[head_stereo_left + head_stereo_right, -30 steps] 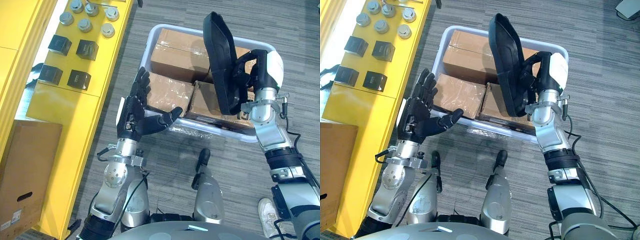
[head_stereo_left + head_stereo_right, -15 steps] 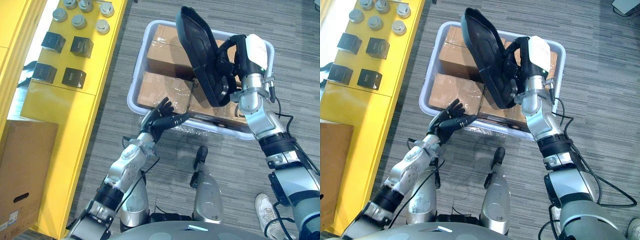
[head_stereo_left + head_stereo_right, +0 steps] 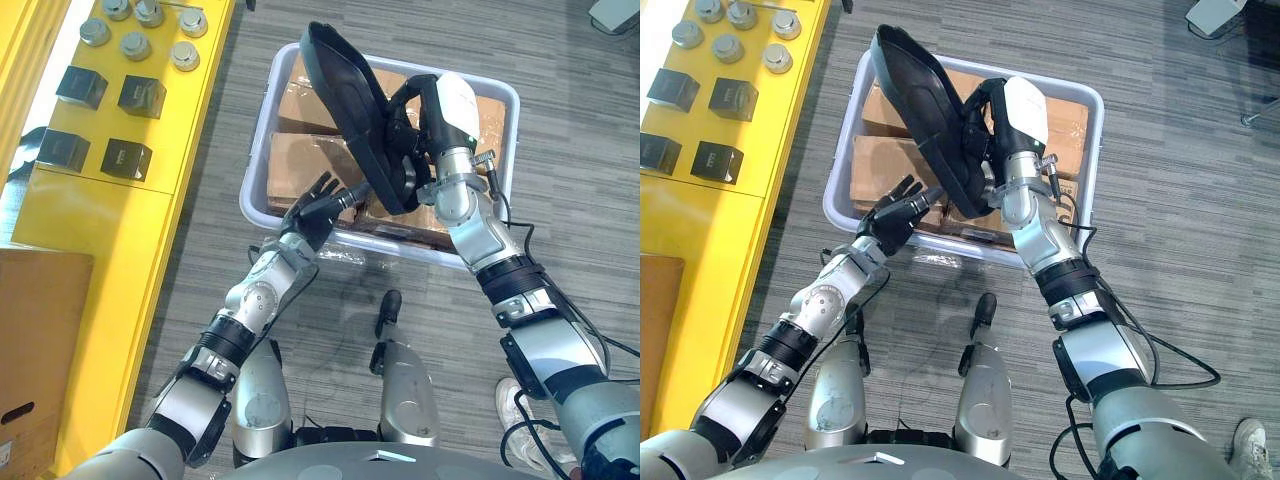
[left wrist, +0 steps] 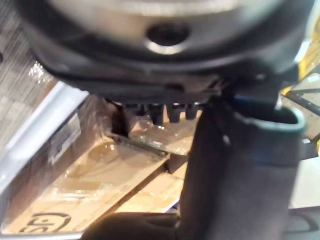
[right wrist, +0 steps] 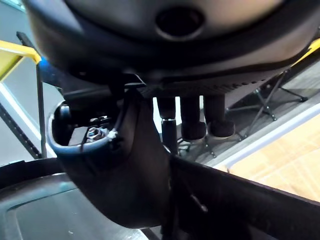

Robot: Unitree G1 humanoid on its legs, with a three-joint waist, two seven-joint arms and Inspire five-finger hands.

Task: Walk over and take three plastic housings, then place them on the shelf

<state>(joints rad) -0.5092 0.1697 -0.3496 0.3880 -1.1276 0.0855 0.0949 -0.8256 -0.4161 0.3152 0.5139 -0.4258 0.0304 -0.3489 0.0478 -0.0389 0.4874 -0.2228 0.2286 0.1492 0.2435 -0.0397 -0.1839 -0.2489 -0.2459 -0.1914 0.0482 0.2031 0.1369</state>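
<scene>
Leaning plastic housing [image 3: 350, 110] in right hand [image 3: 418, 125]

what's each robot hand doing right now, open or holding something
Left robot hand: open, holding nothing, by the near rim of the bin.
Right robot hand: shut on the black housing, held over the bin.

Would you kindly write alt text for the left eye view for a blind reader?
The right hand holds a black plastic housing tilted over a grey bin of cardboard boxes; the open left hand reaches toward it. A yellow shelf stands left.
</scene>
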